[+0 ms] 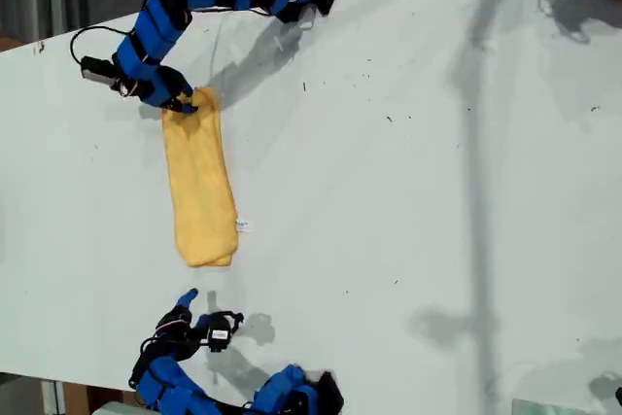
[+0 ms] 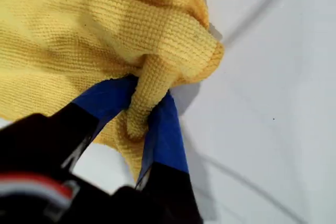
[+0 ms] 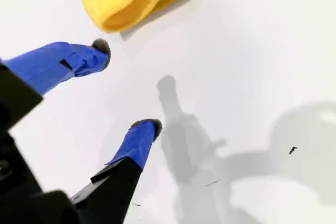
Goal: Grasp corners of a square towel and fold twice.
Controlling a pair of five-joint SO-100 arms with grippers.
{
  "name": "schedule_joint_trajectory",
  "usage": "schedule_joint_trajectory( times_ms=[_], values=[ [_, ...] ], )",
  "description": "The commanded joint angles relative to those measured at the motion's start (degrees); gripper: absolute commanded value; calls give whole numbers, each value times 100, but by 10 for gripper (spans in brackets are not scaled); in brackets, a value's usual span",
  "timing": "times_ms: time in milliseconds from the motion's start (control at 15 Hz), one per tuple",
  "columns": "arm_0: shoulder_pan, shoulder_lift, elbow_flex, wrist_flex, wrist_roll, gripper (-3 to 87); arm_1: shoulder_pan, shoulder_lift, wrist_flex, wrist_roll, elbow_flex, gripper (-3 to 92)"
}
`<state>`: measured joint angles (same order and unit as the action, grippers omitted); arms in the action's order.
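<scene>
One folded towel (image 1: 200, 185) runs lengthwise between my first claw (image 1: 185, 101), clamping it, and my spread second claw (image 1: 192, 306).

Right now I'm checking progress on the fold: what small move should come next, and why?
Probably bring my second gripper forward to the towel's free end. The towel lies as a long folded strip; my first gripper is already shut on a bunched bit at one end, while my second gripper is open and empty over bare table, just short of the other end.
</scene>
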<state>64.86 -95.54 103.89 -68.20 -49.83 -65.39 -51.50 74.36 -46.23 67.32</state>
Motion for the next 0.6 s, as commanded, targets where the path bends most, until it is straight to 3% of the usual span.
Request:
schedule_joint_trajectory(
  times_ms=[0,67,200,533],
  values=[
    [62,-149,255,624,-378,253,-404,-686,-334,-325,967,-1],
    [62,237,325,1002,-571,253,-571,-1107,-589,-448,1521,-1],
    [185,1222,-62,1099,-870,254,-712,-2215,-853,-606,2470,-1],
    [229,1143,308,1529,-1090,250,431,-5273,-1099,-914,3454,-1]
  ],
)
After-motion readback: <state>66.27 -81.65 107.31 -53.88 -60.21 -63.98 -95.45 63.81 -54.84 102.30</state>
